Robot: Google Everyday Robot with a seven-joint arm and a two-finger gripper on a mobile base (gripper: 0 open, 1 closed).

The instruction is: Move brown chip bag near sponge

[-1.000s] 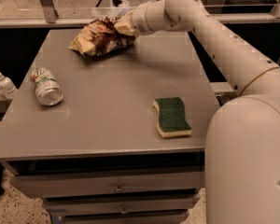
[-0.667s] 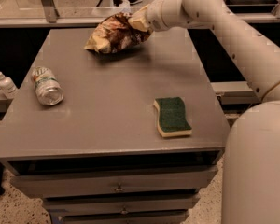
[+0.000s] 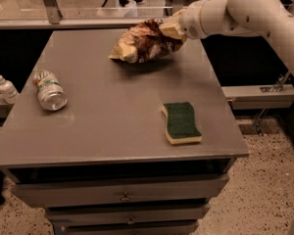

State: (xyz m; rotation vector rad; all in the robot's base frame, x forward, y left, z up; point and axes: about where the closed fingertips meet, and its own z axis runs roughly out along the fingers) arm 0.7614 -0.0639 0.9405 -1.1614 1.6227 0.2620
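Observation:
The brown chip bag (image 3: 143, 42) is wrinkly, dark brown and tan, and hangs a little above the far right part of the grey table (image 3: 103, 116), casting a shadow under it. My gripper (image 3: 172, 29) is shut on the bag's right end, reaching in from the white arm at the upper right. The sponge (image 3: 181, 122), dark green on top with pale yellow foam below, lies flat near the table's front right, well in front of the bag.
A green-labelled silver can (image 3: 49, 90) lies on its side at the table's left. A pump bottle (image 3: 6, 87) stands beyond the left edge. Drawers (image 3: 122, 196) are under the tabletop. A rail runs along the back.
The gripper has carried the chip bag to the right and toward the front, lifted off the table. The sponge and can have not moved.

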